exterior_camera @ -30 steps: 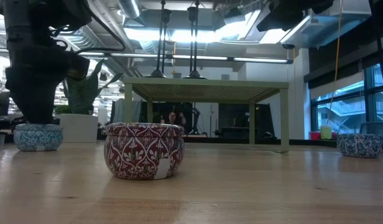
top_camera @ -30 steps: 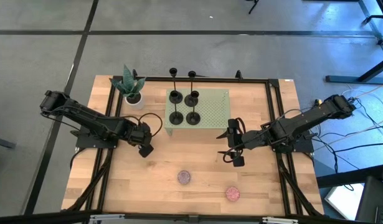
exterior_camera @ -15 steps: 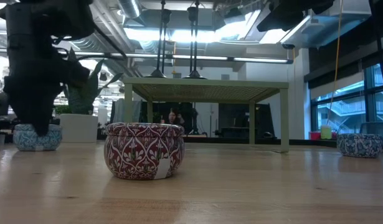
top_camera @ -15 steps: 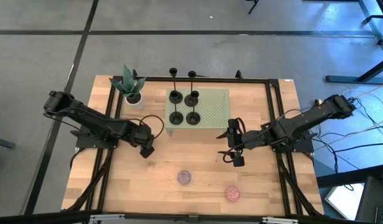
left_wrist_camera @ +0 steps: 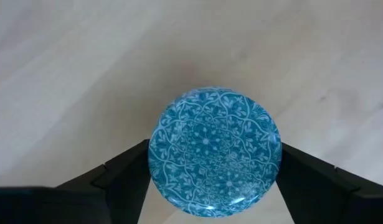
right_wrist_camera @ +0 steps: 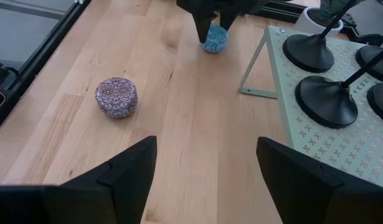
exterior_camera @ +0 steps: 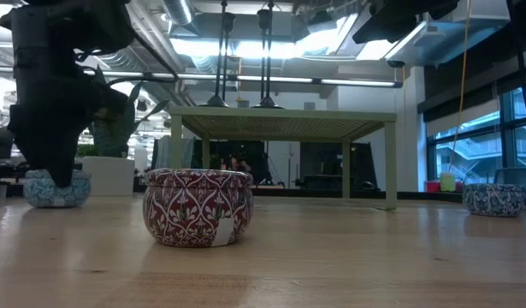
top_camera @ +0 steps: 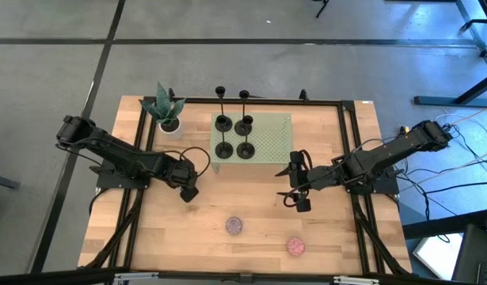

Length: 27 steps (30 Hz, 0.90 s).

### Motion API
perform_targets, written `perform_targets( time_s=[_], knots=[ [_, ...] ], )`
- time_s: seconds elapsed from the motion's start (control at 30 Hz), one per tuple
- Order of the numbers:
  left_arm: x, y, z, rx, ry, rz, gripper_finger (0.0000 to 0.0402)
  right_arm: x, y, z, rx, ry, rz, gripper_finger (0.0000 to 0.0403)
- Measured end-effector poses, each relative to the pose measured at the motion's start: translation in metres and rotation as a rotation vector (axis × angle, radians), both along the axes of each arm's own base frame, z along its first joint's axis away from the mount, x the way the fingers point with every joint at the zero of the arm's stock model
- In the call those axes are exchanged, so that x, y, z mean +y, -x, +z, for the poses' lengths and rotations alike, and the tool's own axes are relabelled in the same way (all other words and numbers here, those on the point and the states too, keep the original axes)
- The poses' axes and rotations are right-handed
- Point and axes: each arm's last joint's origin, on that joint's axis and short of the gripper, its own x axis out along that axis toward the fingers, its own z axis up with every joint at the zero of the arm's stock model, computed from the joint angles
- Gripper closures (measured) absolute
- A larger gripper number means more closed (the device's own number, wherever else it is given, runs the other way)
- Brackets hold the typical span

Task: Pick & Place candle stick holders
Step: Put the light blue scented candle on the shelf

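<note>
Several black candle stick holders point(top_camera: 233, 136) stand by their round bases on a pale green perforated stand point(top_camera: 271, 144); the right wrist view shows them too point(right_wrist_camera: 325, 99). My left gripper point(top_camera: 188, 190) points down over a blue patterned round tin point(left_wrist_camera: 215, 152), which rests on the table left of the stand. Its fingers stand on either side of the tin. My right gripper point(top_camera: 298, 198) hangs open above the table, right of the stand, with nothing between its fingers point(right_wrist_camera: 207, 149). My left gripper comes at the blue tin from above, one finger point(left_wrist_camera: 126, 174) at each of two opposite sides of its round wall point(left_wrist_camera: 155, 163). Whether the fingers touch the wall, I cannot tell. The tin sits flat on the table.
A red patterned tin point(top_camera: 234, 226) and a pink one point(top_camera: 296, 247) lie toward the near edge. A potted green plant point(top_camera: 165, 111) stands at the far left, beside the stand. Black frame rails run along the table's left, right and far sides.
My left gripper has come down a little, so that its fingers now reach over the sides of the blue tin. The tin has stayed on the table.
</note>
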Motion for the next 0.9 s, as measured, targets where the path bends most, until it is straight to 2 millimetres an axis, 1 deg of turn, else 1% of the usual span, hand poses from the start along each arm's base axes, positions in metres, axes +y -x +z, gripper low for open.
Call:
perform_targets(
  time_s=[0.1,0.4,0.47,0.53,0.63,0.73,0.8,0.9],
  knots=[
    [-0.002,-0.004,0.001,-0.039,0.039,-0.007,0.0114,0.0,0.0,0.0,0.0,0.0,0.0,0.0122],
    [-0.018,-0.023,0.01,-0.264,0.151,-0.085,0.0106,0.0,-0.001,0.001,-0.009,-0.01,-0.005,0.0122],
    [-0.021,-0.025,0.012,-0.302,0.162,-0.098,0.0106,0.001,-0.003,0.0,-0.02,-0.018,-0.007,0.0122],
    [-0.024,-0.028,0.015,-0.347,0.175,-0.108,0.0106,0.003,-0.008,-0.004,-0.017,0.011,0.013,0.0122],
    [-0.028,-0.035,0.021,-0.433,0.199,-0.128,0.0106,0.01,-0.021,-0.016,-0.017,0.097,0.074,0.0122],
    [-0.033,-0.042,0.032,-0.518,0.214,-0.163,0.0106,0.019,-0.042,-0.032,-0.058,0.216,0.16,0.0122],
    [-0.036,-0.047,0.041,-0.569,0.218,-0.186,0.0106,0.024,-0.055,-0.042,-0.107,0.291,0.212,0.0122],
    [-0.039,-0.052,0.053,-0.612,0.211,-0.221,0.0106,0.032,-0.074,-0.053,-0.215,0.358,0.251,0.0122]
  ],
)
